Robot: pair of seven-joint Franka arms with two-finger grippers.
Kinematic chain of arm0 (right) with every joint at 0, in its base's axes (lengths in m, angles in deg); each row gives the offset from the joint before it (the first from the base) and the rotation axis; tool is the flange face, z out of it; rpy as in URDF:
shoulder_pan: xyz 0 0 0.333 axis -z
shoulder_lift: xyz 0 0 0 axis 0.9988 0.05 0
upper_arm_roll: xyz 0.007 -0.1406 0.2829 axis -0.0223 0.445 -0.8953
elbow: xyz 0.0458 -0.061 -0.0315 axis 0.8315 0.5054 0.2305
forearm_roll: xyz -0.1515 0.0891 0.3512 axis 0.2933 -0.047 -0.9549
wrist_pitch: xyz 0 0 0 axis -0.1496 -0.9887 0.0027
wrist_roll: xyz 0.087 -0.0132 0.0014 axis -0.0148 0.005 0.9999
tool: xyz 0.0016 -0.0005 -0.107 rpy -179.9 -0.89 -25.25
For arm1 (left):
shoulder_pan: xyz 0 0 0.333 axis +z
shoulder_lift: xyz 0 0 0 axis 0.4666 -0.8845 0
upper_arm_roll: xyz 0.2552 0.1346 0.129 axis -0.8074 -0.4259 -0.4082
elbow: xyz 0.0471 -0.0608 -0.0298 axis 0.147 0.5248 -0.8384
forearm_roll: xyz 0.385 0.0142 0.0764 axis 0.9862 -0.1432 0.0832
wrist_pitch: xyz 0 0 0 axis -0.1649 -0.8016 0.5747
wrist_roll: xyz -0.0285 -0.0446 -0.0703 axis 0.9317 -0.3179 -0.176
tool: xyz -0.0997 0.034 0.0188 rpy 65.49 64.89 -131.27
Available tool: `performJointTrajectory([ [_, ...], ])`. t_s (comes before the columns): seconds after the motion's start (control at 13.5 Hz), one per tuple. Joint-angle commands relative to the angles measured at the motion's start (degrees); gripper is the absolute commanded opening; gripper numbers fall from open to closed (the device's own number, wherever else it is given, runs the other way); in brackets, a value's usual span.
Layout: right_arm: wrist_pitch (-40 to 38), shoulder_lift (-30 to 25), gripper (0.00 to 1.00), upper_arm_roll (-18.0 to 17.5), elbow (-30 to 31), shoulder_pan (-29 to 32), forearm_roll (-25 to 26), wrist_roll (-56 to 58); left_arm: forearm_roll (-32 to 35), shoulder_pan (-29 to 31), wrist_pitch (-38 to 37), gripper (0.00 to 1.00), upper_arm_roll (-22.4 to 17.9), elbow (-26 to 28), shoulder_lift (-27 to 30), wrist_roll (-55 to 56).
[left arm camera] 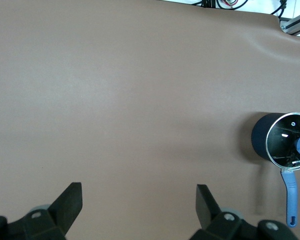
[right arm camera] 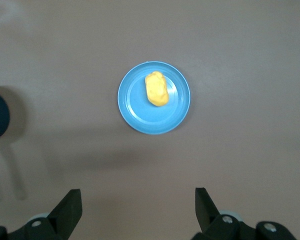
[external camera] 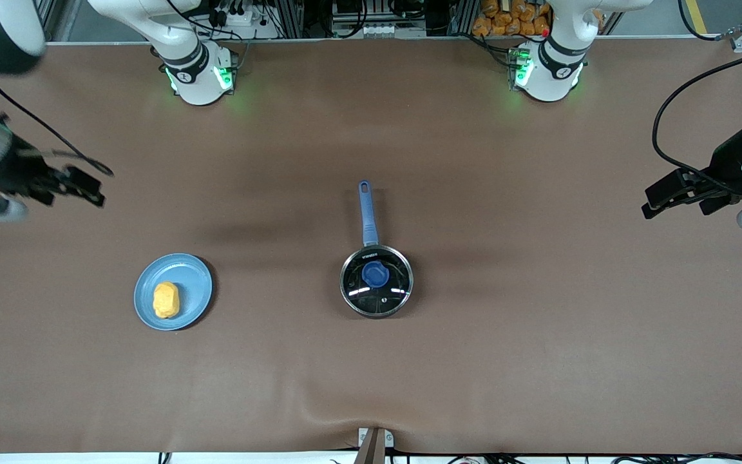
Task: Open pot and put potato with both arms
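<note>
The black pot (external camera: 368,222) stands mid-table, its blue handle pointing toward the robot bases. A glass lid with a blue knob (external camera: 375,275) sits on it. The yellow-orange potato (external camera: 166,299) lies on a light-blue plate (external camera: 194,282) toward the right arm's end. My right gripper (external camera: 81,187) is open and empty, up over bare table at its end. In the right wrist view (right arm camera: 138,202) it looks down at the potato (right arm camera: 156,89). My left gripper (external camera: 657,200) is open and empty, over bare table at its end. The left wrist view (left arm camera: 139,200) shows the pot (left arm camera: 262,140).
The brown table cover has a raised wrinkle (external camera: 345,403) near the front edge. Both arm bases (external camera: 198,77) stand along the edge farthest from the front camera. The plate also shows in the right wrist view (right arm camera: 140,111).
</note>
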Motion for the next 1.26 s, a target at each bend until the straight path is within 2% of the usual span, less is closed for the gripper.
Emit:
performJointTrajectory([
  [0.0,-2.56,-4.85,1.0,-0.55,0.47,0.34,0.69,-1.25,-0.08,0.23,-0.66,1.0,-0.48,0.6,1.07,-2.29],
  [0.3,-2.84,-6.82,1.0,-0.73,0.99,0.25,0.69,-1.33,-0.17,-0.12,-0.67,1.0,-0.66,0.34,0.81,-2.04],
  [0.52,-2.92,-6.82,1.0,-0.73,0.99,0.25,0.69,-1.33,-0.25,-0.12,-0.67,1.0,-0.74,0.42,0.72,-1.78],
  [0.74,-3.36,-6.82,1.0,-0.73,0.99,0.25,0.69,-1.33,-0.78,-0.56,-0.67,1.0,-0.31,0.77,0.2,3.22],
  [1.19,-1.96,-5.24,1.0,-0.73,0.99,0.07,0.78,-1.25,-0.87,-1.7,-0.58,1.0,1.01,0.51,-1.65,3.58],
])
